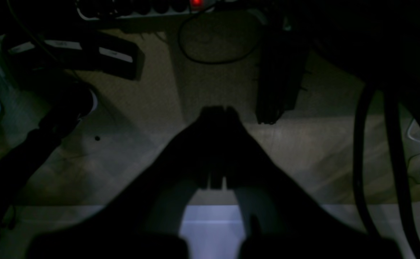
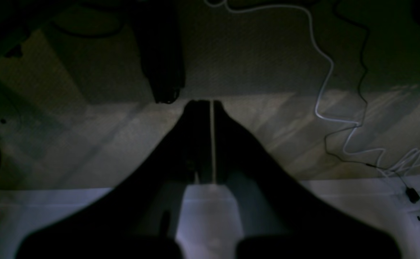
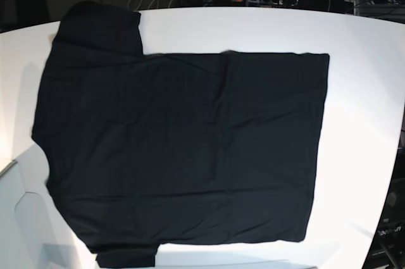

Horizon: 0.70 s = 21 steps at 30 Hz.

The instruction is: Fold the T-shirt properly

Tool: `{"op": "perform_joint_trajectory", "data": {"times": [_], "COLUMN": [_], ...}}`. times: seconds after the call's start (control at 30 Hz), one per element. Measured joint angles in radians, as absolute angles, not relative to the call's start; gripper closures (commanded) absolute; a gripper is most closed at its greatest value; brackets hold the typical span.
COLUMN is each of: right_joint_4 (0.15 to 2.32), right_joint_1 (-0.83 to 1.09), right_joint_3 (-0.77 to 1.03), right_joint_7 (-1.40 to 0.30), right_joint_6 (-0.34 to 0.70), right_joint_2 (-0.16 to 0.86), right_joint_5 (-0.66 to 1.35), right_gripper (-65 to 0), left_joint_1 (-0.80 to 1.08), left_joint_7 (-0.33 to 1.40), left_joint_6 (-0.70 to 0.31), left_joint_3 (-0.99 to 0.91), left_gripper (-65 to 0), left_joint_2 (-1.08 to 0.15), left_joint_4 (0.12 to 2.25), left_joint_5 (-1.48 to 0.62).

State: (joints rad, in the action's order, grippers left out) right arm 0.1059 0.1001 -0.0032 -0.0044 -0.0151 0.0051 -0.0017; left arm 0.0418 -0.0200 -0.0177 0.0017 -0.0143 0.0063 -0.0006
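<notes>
The T-shirt [image 3: 183, 155] lies flat on the white surface [image 3: 361, 92], plain black side up, its long axis running across the base view: sleeves at that view's left, hem at its right. Neither arm can be made out there, so you cannot judge which is nearer. Both wrist views look past the surface edge at the floor; your left pincer [image 1: 219, 111] and right pincer [image 2: 210, 104] are narrowed to nothing and empty.

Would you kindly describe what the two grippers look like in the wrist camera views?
Both look dark, nearly black, in dim light. The left gripper has two broad fingers tapering from a wide base to narrow rounded tips. The right gripper has the same tapered shape, with a thin pale line between its fingers. No markings or cables on them are discernible.
</notes>
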Motion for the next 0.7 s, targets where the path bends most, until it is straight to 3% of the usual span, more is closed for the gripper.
{"op": "perform_joint_trajectory", "data": {"times": [0.7], "right_joint_4": [0.113], "right_joint_1": [0.119], "right_joint_3": [-0.003], "right_joint_7": [0.001], "right_joint_6": [-0.015], "right_joint_2": [0.002], "right_joint_5": [-0.002], "right_gripper": [0.0], "left_joint_1": [0.069], "left_joint_7": [-0.024], "left_joint_6": [-0.017], "left_joint_3": [0.002], "left_gripper": [0.0], "left_joint_2": [-0.017], "left_joint_4": [0.006], "left_joint_5": [-0.001]}}
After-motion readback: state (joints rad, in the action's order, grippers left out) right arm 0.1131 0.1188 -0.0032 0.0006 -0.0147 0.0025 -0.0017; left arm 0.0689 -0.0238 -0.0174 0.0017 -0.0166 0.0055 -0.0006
